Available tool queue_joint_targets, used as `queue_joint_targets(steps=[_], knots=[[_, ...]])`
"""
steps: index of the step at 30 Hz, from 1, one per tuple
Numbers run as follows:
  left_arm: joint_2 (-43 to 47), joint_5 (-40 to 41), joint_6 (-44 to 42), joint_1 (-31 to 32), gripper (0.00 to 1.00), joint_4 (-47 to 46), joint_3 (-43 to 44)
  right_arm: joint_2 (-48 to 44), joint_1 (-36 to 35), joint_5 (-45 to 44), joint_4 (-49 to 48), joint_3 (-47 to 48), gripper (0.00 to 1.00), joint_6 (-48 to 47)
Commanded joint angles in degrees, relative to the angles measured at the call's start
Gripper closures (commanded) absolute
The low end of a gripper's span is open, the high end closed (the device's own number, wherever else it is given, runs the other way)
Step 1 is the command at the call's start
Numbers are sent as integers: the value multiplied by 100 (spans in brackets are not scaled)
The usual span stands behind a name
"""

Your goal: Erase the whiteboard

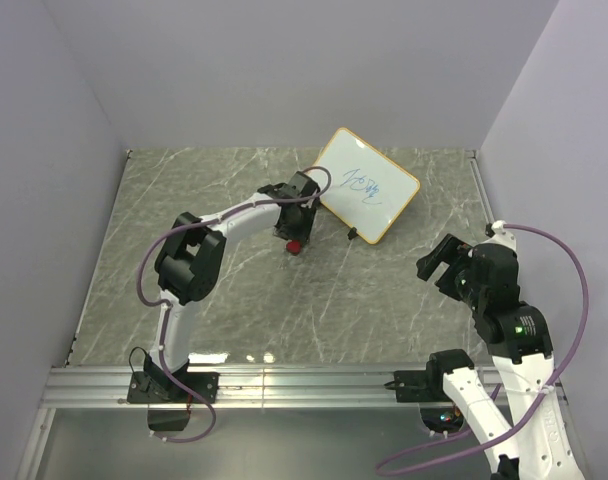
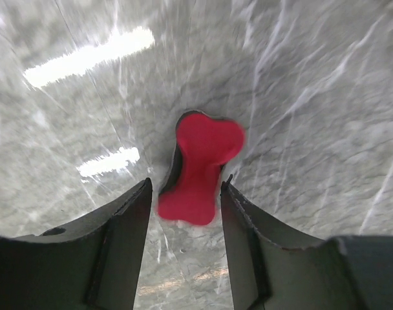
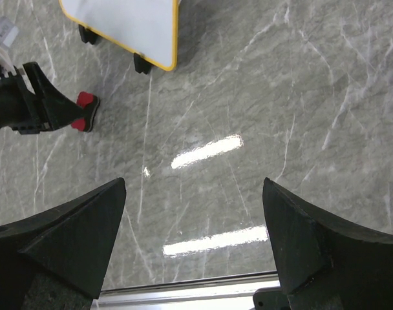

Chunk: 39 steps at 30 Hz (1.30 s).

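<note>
The whiteboard, white with a yellow-orange frame, black feet and blue handwriting, lies tilted at the back middle of the table; its corner shows in the right wrist view. A small red-and-black eraser block lies on the table just left of the board. My left gripper hovers over it. In the left wrist view the eraser lies just ahead of and between the open tips of the left gripper, not clamped. My right gripper is open and empty over bare table, also in its own view.
The grey marble table has a metal rail along its near edge. White walls enclose the left, back and right. The left gripper and the eraser show at the left of the right wrist view.
</note>
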<state>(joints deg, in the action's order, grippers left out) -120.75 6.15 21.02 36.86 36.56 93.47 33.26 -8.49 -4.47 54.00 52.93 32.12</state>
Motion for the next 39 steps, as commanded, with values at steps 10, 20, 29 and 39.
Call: queue_joint_targets(steps=[10,20,29,39], knots=[[-247,149,-194,32,30,176,549,93,-21,16,-232,-19,7,31],[-423,27,-256,32,42,168,725,111,-30,-71,-214,-28,7,58],[-546,97,-309,32,100,255,866,164,-21,-115,-276,-81,7,110],[-187,-351,-89,-12,100,458,1190,1269,84,542,-1312,585,7,382]])
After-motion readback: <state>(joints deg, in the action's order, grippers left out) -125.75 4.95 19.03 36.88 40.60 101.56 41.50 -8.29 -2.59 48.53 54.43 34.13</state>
